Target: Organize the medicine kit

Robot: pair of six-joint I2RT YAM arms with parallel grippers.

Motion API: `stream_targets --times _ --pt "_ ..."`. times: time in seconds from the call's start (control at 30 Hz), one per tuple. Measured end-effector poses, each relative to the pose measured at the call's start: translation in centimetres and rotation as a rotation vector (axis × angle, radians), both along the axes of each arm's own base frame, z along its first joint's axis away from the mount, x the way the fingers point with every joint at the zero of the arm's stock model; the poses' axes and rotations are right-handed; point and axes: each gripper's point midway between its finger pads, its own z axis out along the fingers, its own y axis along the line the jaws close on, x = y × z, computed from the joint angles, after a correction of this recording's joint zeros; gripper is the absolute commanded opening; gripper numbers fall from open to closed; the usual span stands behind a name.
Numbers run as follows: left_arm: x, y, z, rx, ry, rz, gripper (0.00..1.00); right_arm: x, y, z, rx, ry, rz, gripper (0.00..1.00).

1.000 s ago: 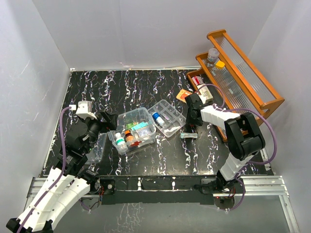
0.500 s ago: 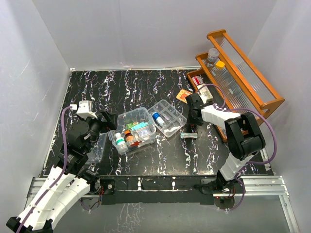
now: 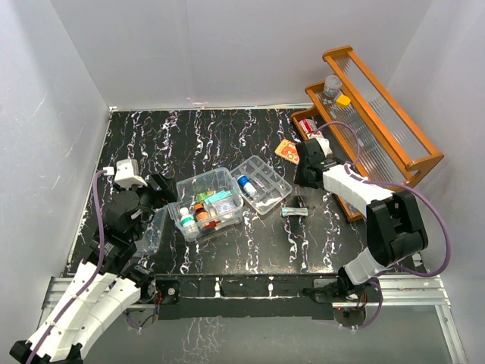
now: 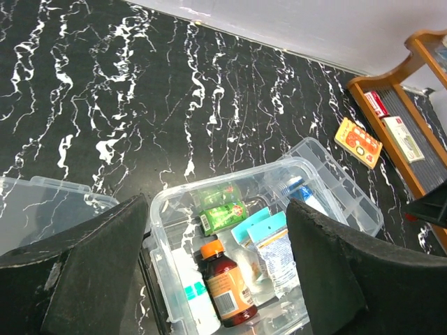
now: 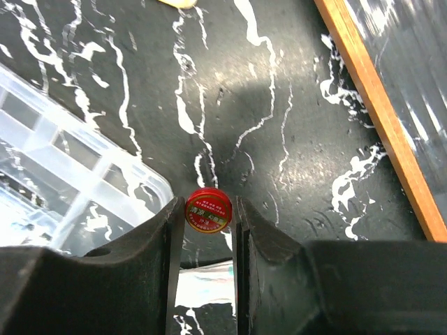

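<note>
The right gripper [image 5: 208, 208] was clamped on a small red tin [image 5: 208, 213], with bare table [image 5: 279, 139] between the clear divided tray [image 5: 63, 167] and the wooden rack [image 5: 380, 118]. The left gripper [image 4: 216, 209], jaws wide apart, hung over the open medicine kit [image 4: 162, 230], which lay beyond the tray from the right gripper.

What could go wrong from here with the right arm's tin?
1. The red tin is pinched only at the tips of the right pincer; it could slip out in transit.
2. The left pincer hangs open over the medicine kit; the arms might clash there.
3. The kit looks crowded, brown bottle included, so the tin may land badly.
</note>
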Motion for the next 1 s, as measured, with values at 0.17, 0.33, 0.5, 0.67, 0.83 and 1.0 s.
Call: stream_targets --times 0.17,0.33,0.5,0.67,0.83,1.0 --pt "-0.2 0.9 0.2 -0.003 -0.007 0.041 0.79 1.1 1.0 1.9 0.036 -0.033 0.017 0.26" --pt "-0.3 1.3 0.2 -0.007 -0.009 0.064 0.79 2.3 3.0 3.9 0.062 -0.079 0.055 0.26" --pt "-0.6 1.8 0.8 -0.025 -0.033 0.088 0.79 3.1 6.1 4.6 0.074 -0.097 0.117 0.26" --pt "-1.0 2.6 1.7 -0.047 -0.07 0.118 0.79 3.1 7.9 2.6 0.069 -0.05 0.144 0.26" --pt "-1.1 2.8 1.8 -0.049 -0.075 0.131 0.79 3.7 8.5 1.1 0.07 -0.016 0.12 0.25" --pt "-1.1 2.8 1.8 -0.049 -0.074 0.131 0.79 4.3 8.8 0.0 0.07 0.003 0.106 0.25"
